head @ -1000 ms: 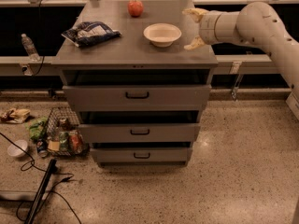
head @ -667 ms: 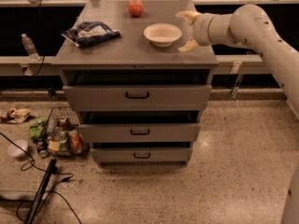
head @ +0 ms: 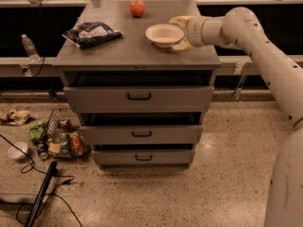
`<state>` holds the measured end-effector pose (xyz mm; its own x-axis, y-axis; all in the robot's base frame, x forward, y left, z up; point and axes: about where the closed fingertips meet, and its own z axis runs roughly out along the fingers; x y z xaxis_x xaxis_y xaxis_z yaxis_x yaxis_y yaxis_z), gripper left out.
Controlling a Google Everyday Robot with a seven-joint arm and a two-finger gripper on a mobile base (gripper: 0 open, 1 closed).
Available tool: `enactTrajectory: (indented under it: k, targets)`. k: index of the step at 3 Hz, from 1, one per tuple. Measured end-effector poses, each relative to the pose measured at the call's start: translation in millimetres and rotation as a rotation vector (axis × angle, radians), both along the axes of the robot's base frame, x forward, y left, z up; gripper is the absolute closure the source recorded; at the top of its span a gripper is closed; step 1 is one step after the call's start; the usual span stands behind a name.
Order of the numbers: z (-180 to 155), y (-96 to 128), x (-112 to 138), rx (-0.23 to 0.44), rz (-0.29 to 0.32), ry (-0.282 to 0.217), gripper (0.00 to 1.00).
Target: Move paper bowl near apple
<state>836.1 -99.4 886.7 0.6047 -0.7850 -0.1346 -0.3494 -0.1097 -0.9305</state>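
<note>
**Paper bowl framed by the gripper, not yet beside the apple**

The grey drawer cabinet (head: 137, 56) is seen with a flat, matte top, on which everything of the task is set. The smooth white arm (head: 246, 27) is reached in over the top's right side. The paper bowl (head: 163, 33), shallow, round and cream-white with a wide flat rim, is placed toward the right of the top. A crinkled dark snack bag (head: 92, 33) is laid toward the other side. The gripper (head: 177, 32) is held at the bowl's right rim, its pale fingers spread wide, one behind the rim and one in front; nothing is seen to be clamped. The apple (head: 137, 8), small, round and red-orange, is set near the back edge, apart from the bowl.

It is judged that the light, thin rim should be pinched gently. The bowl should be slid or carried low toward the back and stopped short, so the apple is not rolled away.
</note>
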Motion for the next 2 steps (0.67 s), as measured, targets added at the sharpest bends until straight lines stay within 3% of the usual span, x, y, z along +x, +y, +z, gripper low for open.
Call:
enactTrajectory:
  k: [1, 2]
  targets:
    - [-14.5, 15.5, 11.4, 0.000, 0.029, 0.017, 0.61]
    - [-26.7, 31.3, 17.6, -0.006, 0.081, 0.051, 0.89]
